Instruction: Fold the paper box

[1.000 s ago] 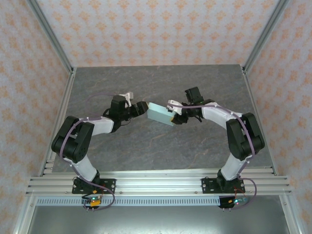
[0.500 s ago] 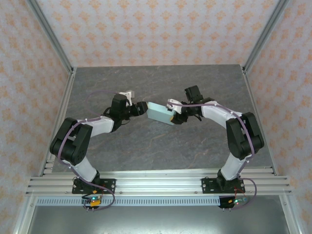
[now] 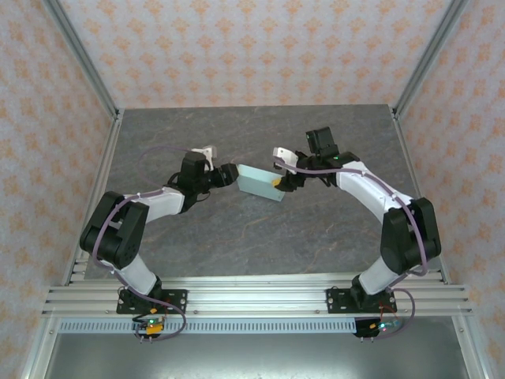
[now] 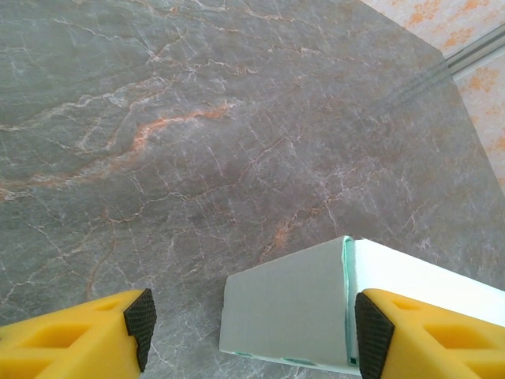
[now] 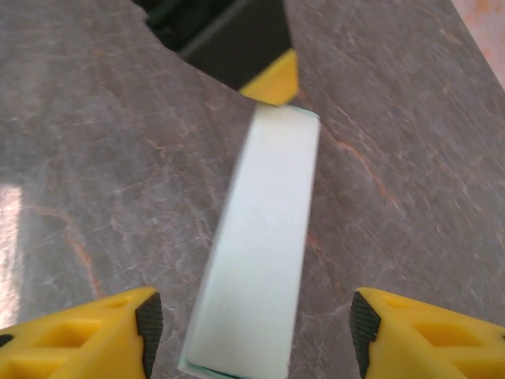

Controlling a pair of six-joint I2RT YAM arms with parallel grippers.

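Mint-green card, closed into a flat rectangular shape as far as I could judge, made up the paper box (image 3: 259, 185), which sat about midway between the near and far edges of the table (image 3: 316, 237), an arm reaching in from each side. The right gripper (image 5: 254, 324) straddled its nearer end, jaws apart and both pads clear of the card. At the farther end the left gripper (image 4: 252, 332) was also spread wide, one finger (image 4: 367, 335) just beside or touching the box's side; I couldn't tell which. I couldn't see whether an end flap was left untucked. My plan was to square each jaw to the walls and close slowly, since thin card would likely buckle under a skewed pinch.
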